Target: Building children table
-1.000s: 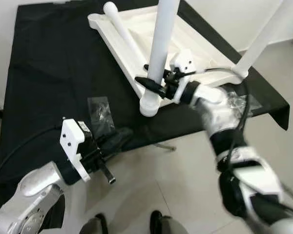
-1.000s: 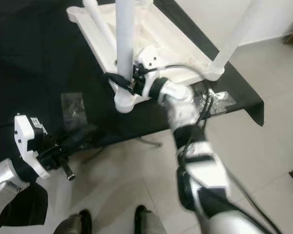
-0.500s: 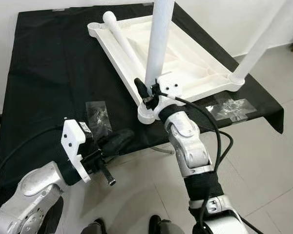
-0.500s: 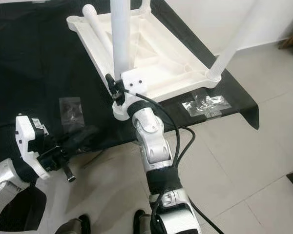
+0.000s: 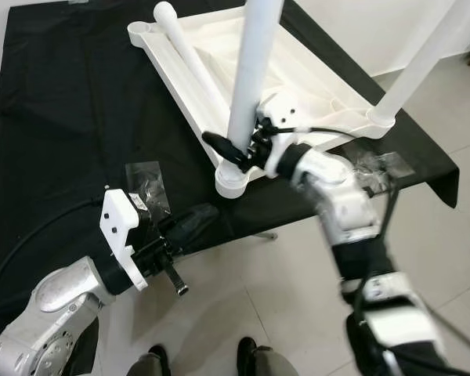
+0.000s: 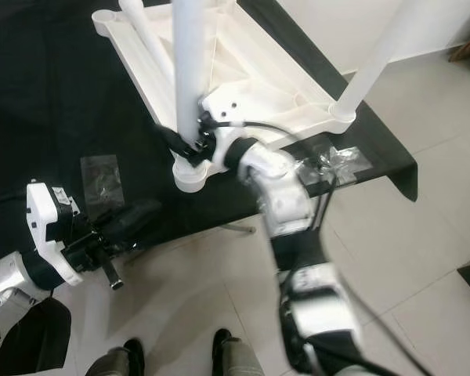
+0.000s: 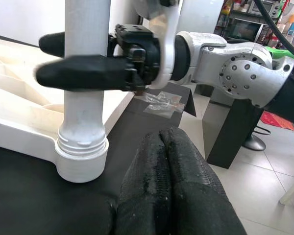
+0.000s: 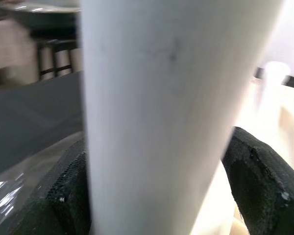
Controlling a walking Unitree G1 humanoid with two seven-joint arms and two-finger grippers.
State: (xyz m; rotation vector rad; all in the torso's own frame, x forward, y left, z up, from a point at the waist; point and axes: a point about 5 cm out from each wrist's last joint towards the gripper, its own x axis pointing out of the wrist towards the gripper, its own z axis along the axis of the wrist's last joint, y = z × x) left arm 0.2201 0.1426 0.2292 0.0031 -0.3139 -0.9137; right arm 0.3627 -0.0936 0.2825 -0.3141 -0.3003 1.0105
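Left gripper (image 5: 189, 223) sitting at 7 o'clock by cloth edge, fingers pressed together, empty, idling clear of work. Bag (image 5: 146, 182) lying at 9 o'clock. Tabletop (image 5: 298, 78) lying upside down at 12 o'clock, sockets facing up. Right gripper (image 5: 236, 147) open around upright leg (image 5: 251, 78) just above near corner socket, likely screwing it home.

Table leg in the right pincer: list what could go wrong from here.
1. The right pincer is loosely around the upright leg low, near its socket; the long free end could lever and slip or cross-thread.
2. The tabletop lies unheld on the black cloth, near the edge; twisting may slide it off.
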